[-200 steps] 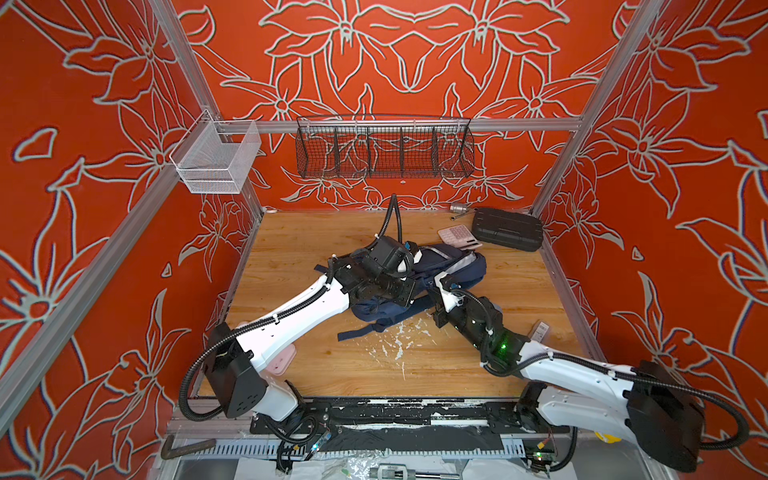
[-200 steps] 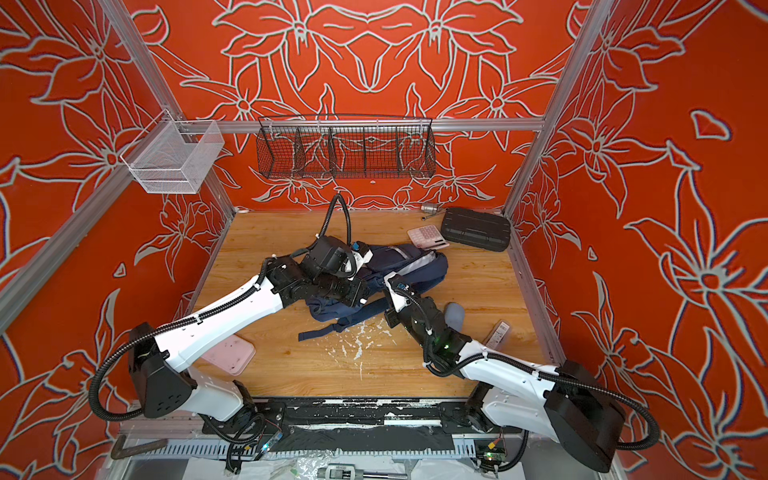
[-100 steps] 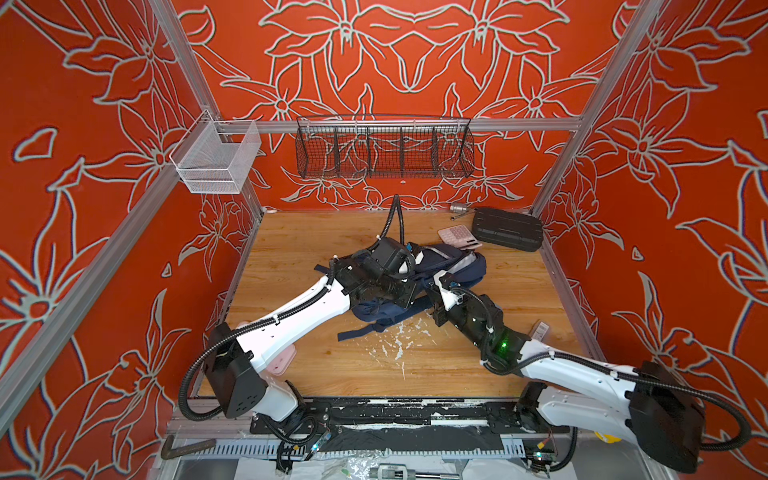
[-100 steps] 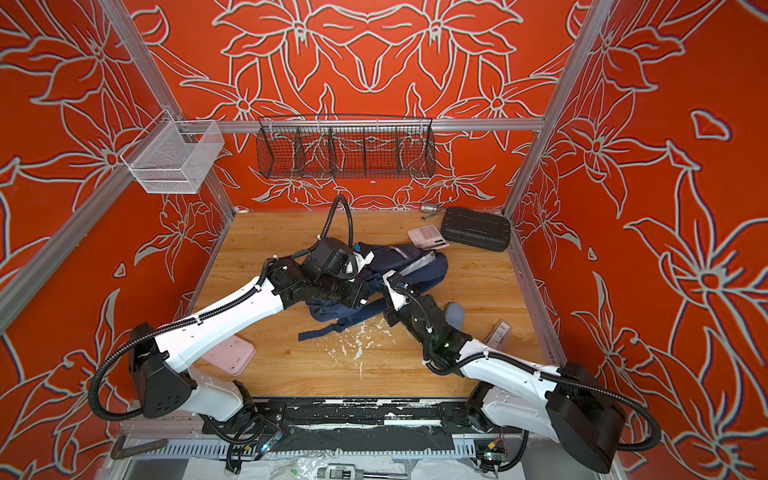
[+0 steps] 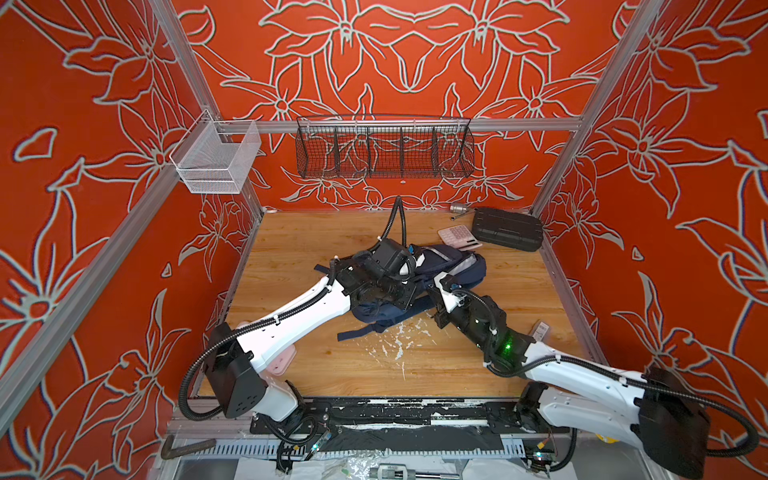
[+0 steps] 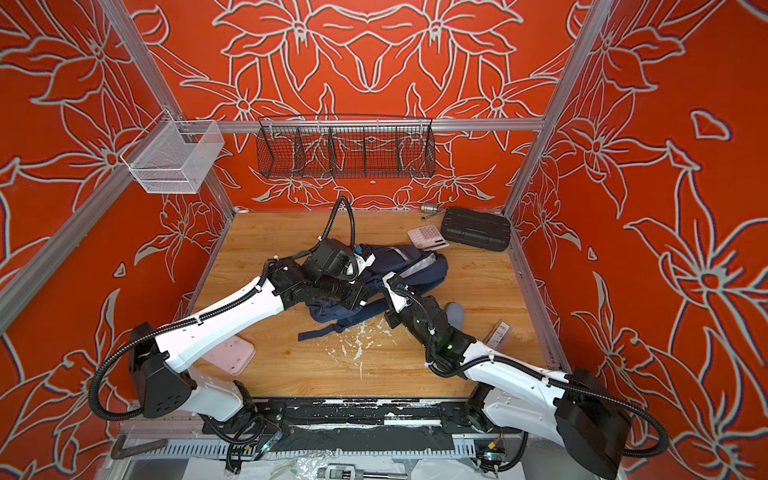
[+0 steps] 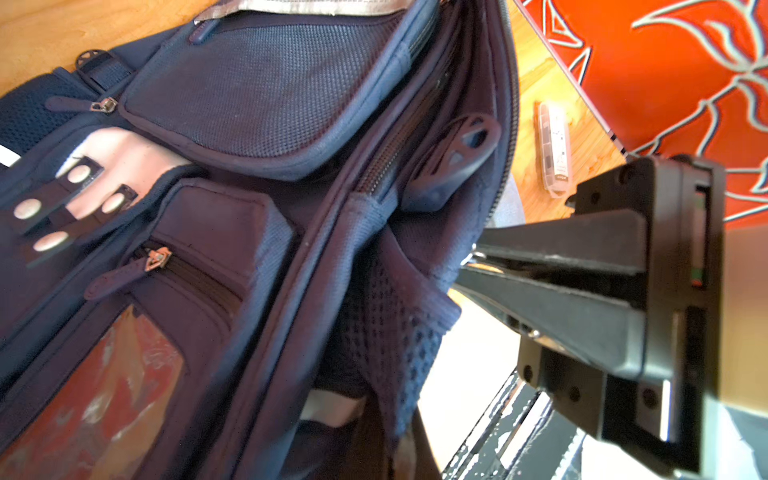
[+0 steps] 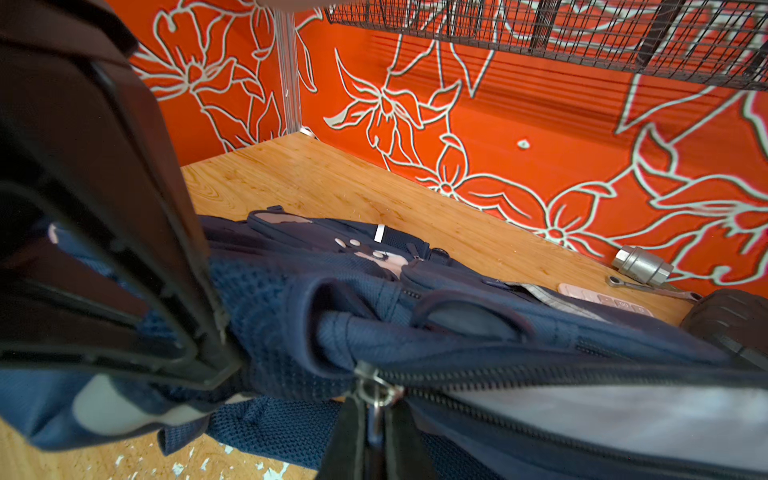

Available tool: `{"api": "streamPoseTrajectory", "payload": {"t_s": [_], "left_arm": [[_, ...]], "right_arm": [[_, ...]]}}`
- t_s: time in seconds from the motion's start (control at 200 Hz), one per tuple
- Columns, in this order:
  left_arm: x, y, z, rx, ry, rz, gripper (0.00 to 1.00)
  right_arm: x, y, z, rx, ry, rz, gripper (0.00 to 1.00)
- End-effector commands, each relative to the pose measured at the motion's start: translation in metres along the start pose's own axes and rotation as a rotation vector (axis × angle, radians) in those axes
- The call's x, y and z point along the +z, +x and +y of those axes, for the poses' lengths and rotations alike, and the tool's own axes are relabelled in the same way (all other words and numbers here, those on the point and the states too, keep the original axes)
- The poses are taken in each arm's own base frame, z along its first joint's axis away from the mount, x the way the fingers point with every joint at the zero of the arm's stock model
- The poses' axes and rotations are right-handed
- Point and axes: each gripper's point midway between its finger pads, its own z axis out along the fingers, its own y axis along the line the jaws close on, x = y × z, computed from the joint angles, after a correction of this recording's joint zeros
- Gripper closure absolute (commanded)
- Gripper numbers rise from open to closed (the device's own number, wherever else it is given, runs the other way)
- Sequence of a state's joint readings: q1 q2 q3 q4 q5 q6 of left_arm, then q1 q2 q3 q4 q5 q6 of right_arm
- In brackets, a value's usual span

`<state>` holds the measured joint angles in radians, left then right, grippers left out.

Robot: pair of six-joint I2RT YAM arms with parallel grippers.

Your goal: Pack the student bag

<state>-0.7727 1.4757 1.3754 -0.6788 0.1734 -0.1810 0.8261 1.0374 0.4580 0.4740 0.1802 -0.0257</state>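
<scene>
Navy fabric: the student bag (image 5: 465,274) lies slumped mid-frame on the tabletop (image 5: 299,241) in both top views. A pink calculator (image 5: 457,237) and a black case (image 5: 507,228) sit beyond it, toward the upper right.

Left pincer (image 7: 467,266) is pressed together on the bag's mesh side edge, anchoring it. Right pincer (image 8: 375,415) is pinching the zip pull (image 8: 374,386) of the main zip.

My read: this is the opening step, with nothing packed yet. Next I'd draw the pull along the teeth against the left anchor and watch for the fabric bunching.
</scene>
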Motion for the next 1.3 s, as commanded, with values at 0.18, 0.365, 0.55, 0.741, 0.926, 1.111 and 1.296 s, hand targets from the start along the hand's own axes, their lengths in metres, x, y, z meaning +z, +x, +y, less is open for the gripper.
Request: {"api": "streamPoseTrajectory", "payload": {"t_s": [0.18, 0.365, 0.55, 0.741, 0.926, 1.111, 1.296], "left_arm": [[-0.032, 0.025, 0.049, 0.095, -0.129, 0.002, 1.00], [-0.043, 0.050, 0.086, 0.154, -0.204, -0.006, 1.00], [-0.052, 0.048, 0.122, 0.180, -0.284, -0.040, 1.00], [-0.060, 0.029, 0.187, 0.068, -0.355, -0.105, 1.00], [-0.058, 0.006, 0.199, 0.120, -0.295, -0.147, 0.67], [-0.073, 0.003, 0.154, 0.362, -0.202, -0.346, 0.30], [-0.072, 0.013, 0.089, 0.652, -0.050, -0.452, 0.25]], "right_arm": [[-0.015, 0.001, -0.048, 0.064, 0.224, 0.092, 1.00], [-0.018, 0.018, -0.064, 0.085, 0.269, 0.196, 1.00], [-0.005, 0.009, -0.033, 0.079, 0.095, 0.204, 1.00], [0.014, -0.007, 0.019, 0.049, -0.061, 0.139, 1.00], [0.037, -0.024, 0.053, 0.058, -0.140, 0.093, 1.00], [0.052, -0.029, 0.060, 0.114, -0.141, 0.093, 1.00], [0.051, -0.027, 0.060, 0.140, -0.143, 0.103, 1.00]]}}
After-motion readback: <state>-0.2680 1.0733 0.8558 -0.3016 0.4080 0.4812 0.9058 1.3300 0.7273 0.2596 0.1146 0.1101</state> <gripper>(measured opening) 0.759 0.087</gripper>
